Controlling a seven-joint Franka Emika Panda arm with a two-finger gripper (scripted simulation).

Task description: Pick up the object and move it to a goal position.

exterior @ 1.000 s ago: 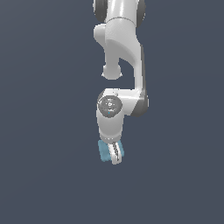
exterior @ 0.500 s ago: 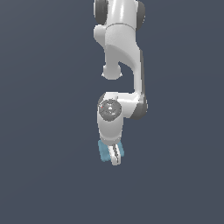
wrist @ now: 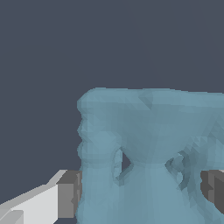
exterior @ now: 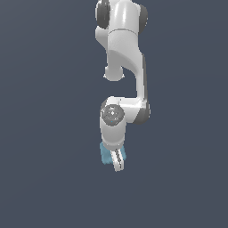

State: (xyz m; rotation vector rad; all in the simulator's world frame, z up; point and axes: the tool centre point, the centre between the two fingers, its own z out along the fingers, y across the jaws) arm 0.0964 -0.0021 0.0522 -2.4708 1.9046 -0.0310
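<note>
The object is a light teal-blue block with bumpy edges. In the exterior view the object (exterior: 106, 153) sits between the fingers of my gripper (exterior: 115, 159), below the white arm. In the wrist view the object (wrist: 148, 148) fills the space between my two fingers (wrist: 68, 199), whose grey pads press its sides. The gripper is shut on it. The far finger is partly hidden by the block.
The background (exterior: 44, 111) is plain dark grey. The white arm (exterior: 122, 58) hangs down from the top of the exterior view. No other thing shows.
The arm with its gripper has moved down slightly; the block has not moved.
</note>
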